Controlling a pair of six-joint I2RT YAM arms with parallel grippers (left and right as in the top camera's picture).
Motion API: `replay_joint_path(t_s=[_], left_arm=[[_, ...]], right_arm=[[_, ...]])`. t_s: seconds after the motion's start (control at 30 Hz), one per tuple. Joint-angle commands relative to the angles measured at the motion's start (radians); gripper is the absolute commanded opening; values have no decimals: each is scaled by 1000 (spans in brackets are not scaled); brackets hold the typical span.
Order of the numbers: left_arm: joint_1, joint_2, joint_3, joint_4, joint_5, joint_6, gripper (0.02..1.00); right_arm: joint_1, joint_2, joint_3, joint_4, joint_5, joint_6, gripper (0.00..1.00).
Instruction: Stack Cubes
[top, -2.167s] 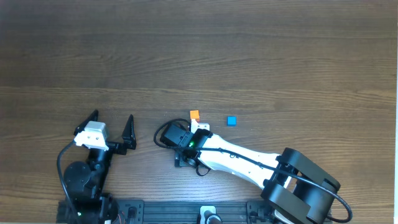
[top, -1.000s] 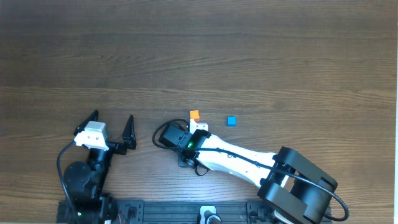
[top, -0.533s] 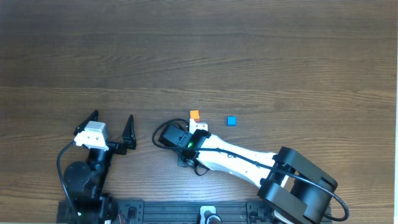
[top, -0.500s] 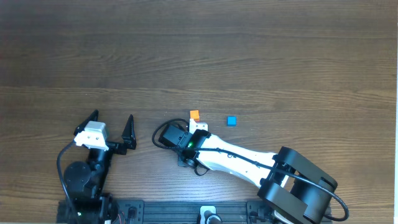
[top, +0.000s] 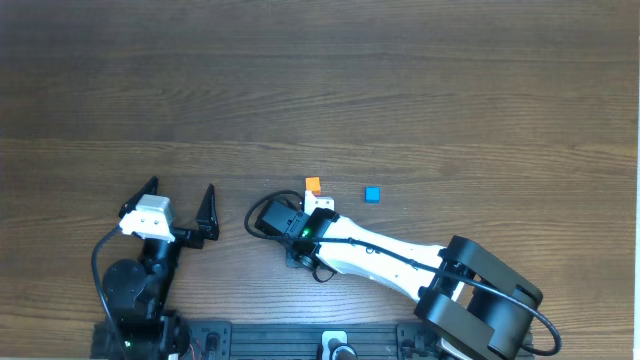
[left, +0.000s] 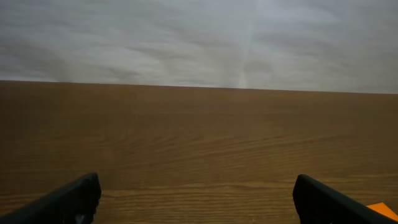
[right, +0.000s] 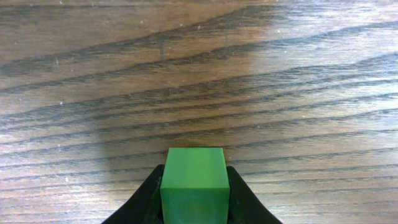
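Right gripper has just been closing: holds small green plastic cube (right: 193, 177) pinched in right gripper (right: 194, 194), not yet stacked on small orange cube (top: 313, 185); left gripper (top: 181, 190) gaping, empty.

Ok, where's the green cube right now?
The green cube is clamped between the fingers of the right gripper, over the wooden table. In the top view that arm's wrist sits mid-table, close to the orange cube.

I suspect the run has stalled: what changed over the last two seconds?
The right arm shifted slightly leftward in the top view early on, then held still, as the right gripper closed on the green cube. The orange cube, blue cube and open left gripper stayed put.
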Motion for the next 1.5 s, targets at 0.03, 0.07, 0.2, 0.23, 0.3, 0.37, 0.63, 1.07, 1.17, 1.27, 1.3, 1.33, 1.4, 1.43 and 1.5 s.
replay_joint_path(t_s=[0.03,0.07,0.2,0.23,0.3,0.37,0.63,1.07,1.17,1.27,1.3,1.33,1.4,1.43,1.5], left_arm=[[5,-9,-7,3,10,18,1000],[5,-9,-7,3,10,18,1000],[5,-9,-7,3,10,18,1000],[5,-9,-7,3,10,18,1000],[5,-9,-7,3,10,18,998],[5,-9,-7,3,10,18,998],[5,-9,-7,3,10,18,1000],[5,-9,-7,3,10,18,996],[5,-9,-7,3,10,18,996],[5,-9,-7,3,10,18,998],[5,-9,-7,3,10,18,1000],[5,-9,-7,3,10,18,1000],[5,-9,-7,3,10,18,1000],[5,-9,-7,3,10,18,998],[5,-9,-7,3,10,18,998]], right_arm=[[8,10,-4,2,21,6,154],[8,6,-4,2,21,6,132],[8,-26,6,-21,34,5,58],[8,-37,13,-39,43,6,42],[8,-56,32,-76,55,5,16],[8,-74,59,-123,67,5,14],[0,-102,247,-329,137,-49,12],[-159,-4,541,-462,148,-273,12],[-185,43,600,-488,148,-303,12],[-205,98,653,-502,146,-322,12],[-208,110,659,-504,146,-324,9],[-212,124,665,-503,146,-325,9],[-222,148,666,-502,139,-325,9],[-226,161,666,-503,134,-325,12],[-235,180,666,-502,131,-324,9]])
